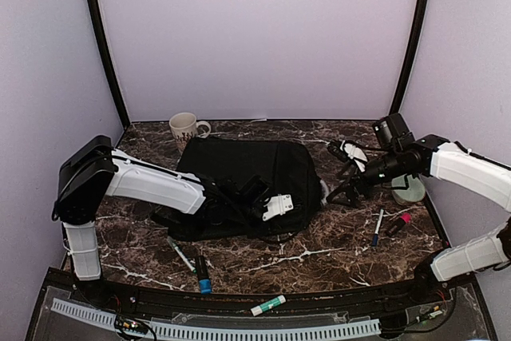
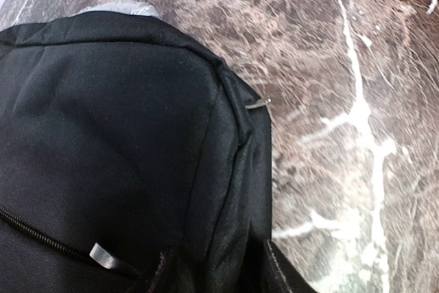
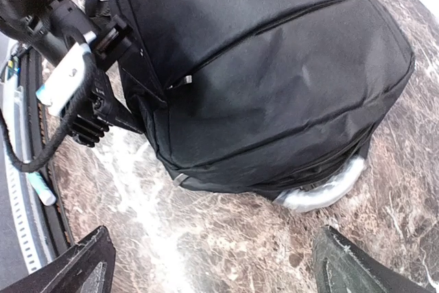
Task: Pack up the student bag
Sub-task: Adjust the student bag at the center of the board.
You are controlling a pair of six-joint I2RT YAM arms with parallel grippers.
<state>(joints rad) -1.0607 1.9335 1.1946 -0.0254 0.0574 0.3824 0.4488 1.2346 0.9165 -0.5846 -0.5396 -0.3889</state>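
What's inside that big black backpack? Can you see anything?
Nothing shows. The student bag lies flat on the marble table, and the zippers in view look shut, so its contents are hidden.

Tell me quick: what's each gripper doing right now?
Left gripper: on the student bag, dark against its fabric; open or closed cannot be told.
Right gripper: open, holding nothing, clear of the bag.
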